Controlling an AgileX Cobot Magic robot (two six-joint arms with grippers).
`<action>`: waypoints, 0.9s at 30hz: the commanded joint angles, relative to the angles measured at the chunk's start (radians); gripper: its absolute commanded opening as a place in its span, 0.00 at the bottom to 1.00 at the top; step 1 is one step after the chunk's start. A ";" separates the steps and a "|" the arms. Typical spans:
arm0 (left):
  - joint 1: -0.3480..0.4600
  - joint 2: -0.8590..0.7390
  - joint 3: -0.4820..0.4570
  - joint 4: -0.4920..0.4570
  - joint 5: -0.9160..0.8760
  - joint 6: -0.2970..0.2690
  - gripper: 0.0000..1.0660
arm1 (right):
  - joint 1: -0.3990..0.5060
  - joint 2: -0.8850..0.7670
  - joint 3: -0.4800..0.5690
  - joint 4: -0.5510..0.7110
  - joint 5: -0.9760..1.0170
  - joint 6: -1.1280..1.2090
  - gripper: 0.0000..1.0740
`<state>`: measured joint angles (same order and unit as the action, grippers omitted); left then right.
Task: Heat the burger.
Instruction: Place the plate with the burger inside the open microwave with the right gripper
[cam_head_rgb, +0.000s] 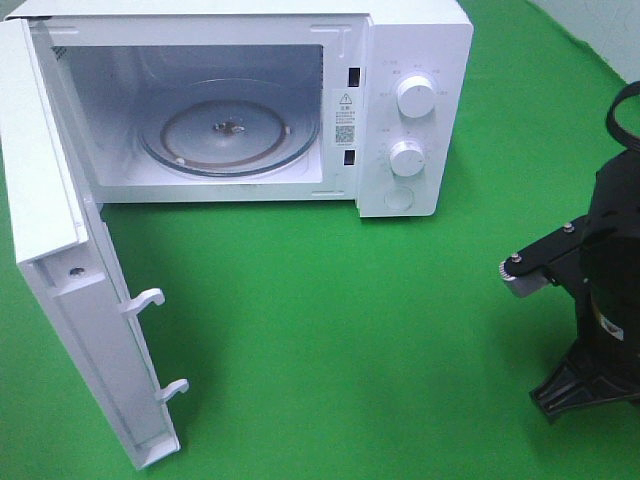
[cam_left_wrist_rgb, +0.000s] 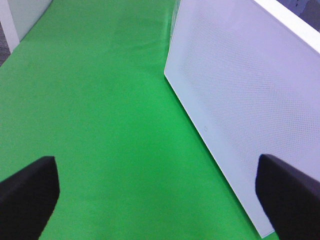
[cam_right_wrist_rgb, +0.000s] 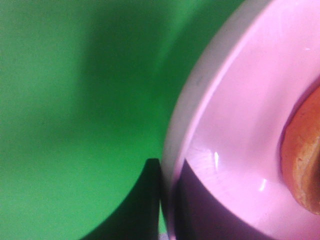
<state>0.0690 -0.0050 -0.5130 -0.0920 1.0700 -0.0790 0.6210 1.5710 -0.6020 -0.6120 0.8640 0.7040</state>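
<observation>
- Green cloth desk (cam_head_rgb: 350, 330), boxy white microwave (cam_head_rgb: 415, 50) with its door (cam_head_rgb: 50, 200) swung wide, clear glass turntable (cam_head_rgb: 230, 135) with nothing on it. Where's the burger?
- Right wrist view only. The glossy orange-brown bun of the burger (cam_right_wrist_rgb: 302, 160) shows just 1 edge, sitting on a round pink plate (cam_right_wrist_rgb: 235, 100). Neither shows in the high view, where the right arm is at the right edge, well apart from the microwave.
- End effectors?
- Right end effector (cam_right_wrist_rgb: 169, 197): 2 dark fingers straddle the plate rim, 1 outside and 1 inside, and it looks pinched onto the rim. Left end effector (cam_left_wrist_rgb: 160, 200): fingertips spread wide with nothing between, over the desk beside the door's outer face.
- Handling?
- My read is that the burger is light and soft, and its stacked layers would squash or shear apart if squeezed. So carry the plate, not the bun. The plate is stiff, glossy and likely slick. A 1-sided rim pinch lets it droop, so keep it level or the burger slides off.
- Main risk?
- Plate edge clipping the microwave opening on the way in.
</observation>
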 joint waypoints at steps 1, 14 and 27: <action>-0.001 -0.001 -0.001 -0.003 -0.007 -0.005 0.94 | 0.025 -0.049 0.043 -0.028 0.064 0.005 0.00; -0.001 -0.001 -0.001 -0.003 -0.007 -0.005 0.94 | 0.121 -0.171 0.096 -0.024 0.092 0.005 0.00; -0.001 -0.001 -0.001 -0.003 -0.007 -0.005 0.94 | 0.292 -0.175 0.096 -0.067 0.117 0.005 0.00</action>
<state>0.0690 -0.0050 -0.5130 -0.0920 1.0700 -0.0790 0.9080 1.4070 -0.5100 -0.6200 0.9230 0.7060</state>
